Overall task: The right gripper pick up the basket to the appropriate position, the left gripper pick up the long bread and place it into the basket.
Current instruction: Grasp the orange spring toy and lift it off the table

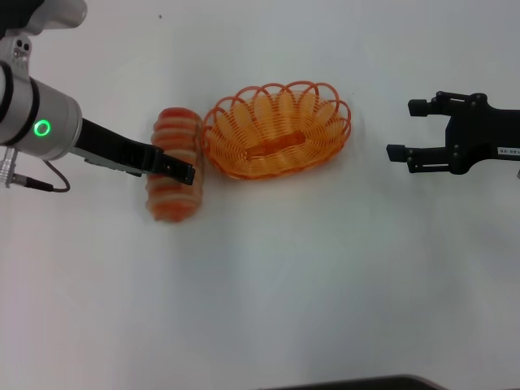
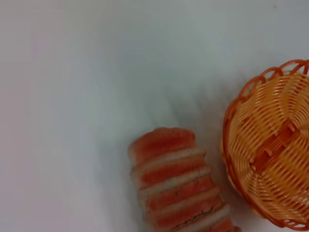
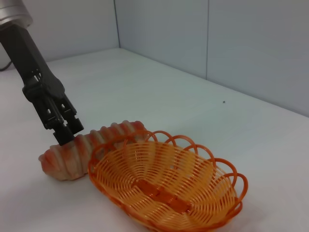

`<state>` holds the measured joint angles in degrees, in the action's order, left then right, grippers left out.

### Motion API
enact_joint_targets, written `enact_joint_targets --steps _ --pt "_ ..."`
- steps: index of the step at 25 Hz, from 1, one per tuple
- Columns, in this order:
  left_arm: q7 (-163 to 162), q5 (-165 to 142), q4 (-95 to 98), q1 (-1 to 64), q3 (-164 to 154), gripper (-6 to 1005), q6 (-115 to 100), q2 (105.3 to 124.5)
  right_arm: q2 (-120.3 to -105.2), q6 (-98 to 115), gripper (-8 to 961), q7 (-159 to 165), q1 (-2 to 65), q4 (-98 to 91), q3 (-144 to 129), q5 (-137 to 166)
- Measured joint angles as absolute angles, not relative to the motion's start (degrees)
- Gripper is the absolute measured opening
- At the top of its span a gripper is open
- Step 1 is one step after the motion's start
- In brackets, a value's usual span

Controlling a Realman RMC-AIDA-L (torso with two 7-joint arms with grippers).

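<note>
The long bread [image 1: 172, 183], striped orange-red and cream, lies flat on the white table just left of the orange wire basket [image 1: 276, 130]. My left gripper [image 1: 185, 172], with the green ring, reaches in from the left, its fingers wide open and its tips at the top of the loaf's middle. The right wrist view shows it [image 3: 68, 133] touching or just above the bread [image 3: 72, 154], beside the basket [image 3: 164, 186]. The left wrist view shows the bread [image 2: 176, 181] and the basket [image 2: 270, 159], no fingers. My right gripper [image 1: 402, 128] is open and empty, right of the basket and apart from it.
The white table [image 1: 268, 284] stretches toward me in front of the bread and basket. A grey wall [image 3: 217, 43] stands behind the table. A dark edge [image 1: 357, 383] shows at the near side of the table.
</note>
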<state>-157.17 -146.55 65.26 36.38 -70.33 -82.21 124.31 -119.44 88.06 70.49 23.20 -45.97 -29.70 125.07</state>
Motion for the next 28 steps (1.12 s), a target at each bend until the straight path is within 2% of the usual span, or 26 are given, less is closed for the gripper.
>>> enact_joint_targets --steps 28 --pt "-160.3 -149.7 60.6 38.7 -73.6 920 -78.1 124.37 -119.44 88.3 878 70.5 22.8 -46.1 -29.7 125.2"
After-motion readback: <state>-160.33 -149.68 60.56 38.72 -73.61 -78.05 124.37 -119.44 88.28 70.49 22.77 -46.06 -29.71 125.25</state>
